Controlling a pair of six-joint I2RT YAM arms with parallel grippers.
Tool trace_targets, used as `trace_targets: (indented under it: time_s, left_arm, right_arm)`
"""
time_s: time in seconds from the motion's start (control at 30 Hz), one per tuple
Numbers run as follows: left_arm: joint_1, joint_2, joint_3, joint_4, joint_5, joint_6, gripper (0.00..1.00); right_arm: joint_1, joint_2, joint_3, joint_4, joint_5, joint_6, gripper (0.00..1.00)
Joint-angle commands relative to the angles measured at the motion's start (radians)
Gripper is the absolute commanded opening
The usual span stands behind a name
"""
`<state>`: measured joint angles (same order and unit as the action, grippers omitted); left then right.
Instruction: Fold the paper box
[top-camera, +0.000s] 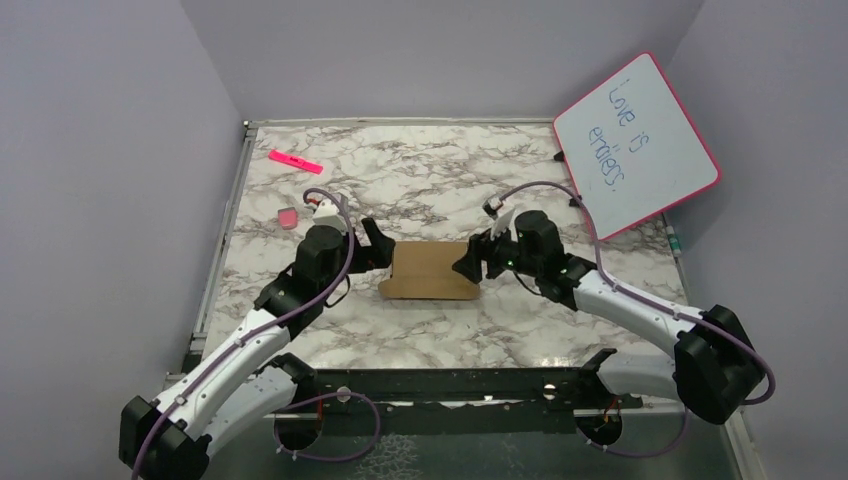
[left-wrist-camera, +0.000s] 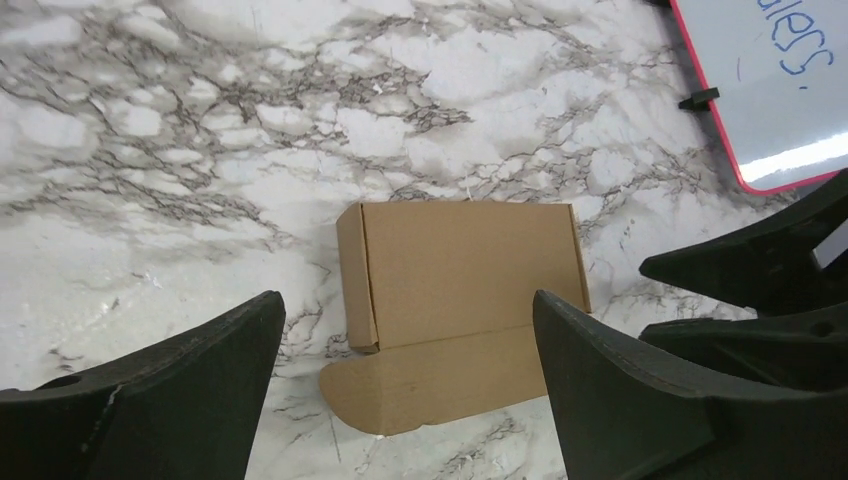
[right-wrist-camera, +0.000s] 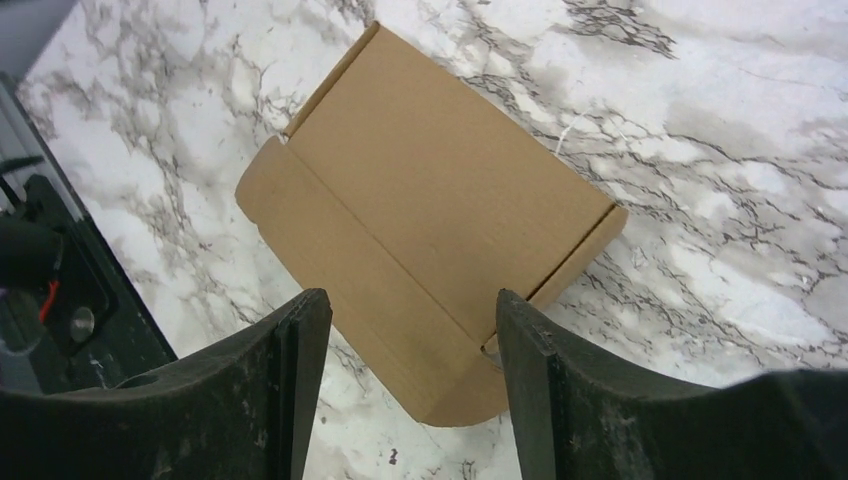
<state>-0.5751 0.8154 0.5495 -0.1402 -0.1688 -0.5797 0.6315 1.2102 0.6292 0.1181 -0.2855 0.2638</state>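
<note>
The paper box (top-camera: 432, 270) is plain brown cardboard, lying flat on the marble table between my two arms, lid down with a rounded front flap sticking out toward the near edge. It shows in the left wrist view (left-wrist-camera: 460, 270) and the right wrist view (right-wrist-camera: 440, 200). My left gripper (top-camera: 378, 245) is open and empty just left of the box; in its own view the gripper (left-wrist-camera: 405, 360) hovers above the flap. My right gripper (top-camera: 472, 262) is open and empty at the box's right edge; in its own view the gripper (right-wrist-camera: 410, 350) hangs over the flap.
A pink-framed whiteboard (top-camera: 635, 140) with blue writing leans at the back right. A pink marker (top-camera: 295, 161) and a small pink eraser (top-camera: 287, 217) lie at the back left. Purple walls enclose the table; a black rail (top-camera: 450, 385) runs along the near edge.
</note>
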Motion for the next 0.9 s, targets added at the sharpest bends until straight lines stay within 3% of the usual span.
trace_targets:
  time_s: [0.0, 0.2, 0.33, 0.43, 0.53, 0.87]
  left_arm:
    - [0.006, -0.011, 0.174, -0.207, -0.021, 0.157, 0.95]
    - [0.028, 0.088, 0.32, -0.292, -0.064, 0.375, 0.98]
    - [0.1, 0.094, 0.26, -0.248, 0.023, 0.389, 0.98]
    - [0.234, 0.071, 0.198, -0.235, 0.159, 0.371, 0.98]
    - [0.282, 0.054, 0.186, -0.237, 0.143, 0.371, 0.98]
    - [0.3, 0.026, 0.185, -0.236, 0.141, 0.372, 0.98]
  right_arm:
    - [0.075, 0.029, 0.07, -0.109, 0.006, -0.152, 0.68]
    - [0.263, 0.091, 0.138, -0.207, 0.205, -0.322, 0.69]
    - [0.434, 0.125, 0.165, -0.231, 0.406, -0.397, 0.69]
    - [0.548, 0.17, 0.179, -0.225, 0.584, -0.447, 0.69]
    - [0.633, 0.234, 0.199, -0.202, 0.735, -0.523, 0.68]
    - [0.7, 0.456, 0.205, 0.02, 1.01, -0.697, 0.66]
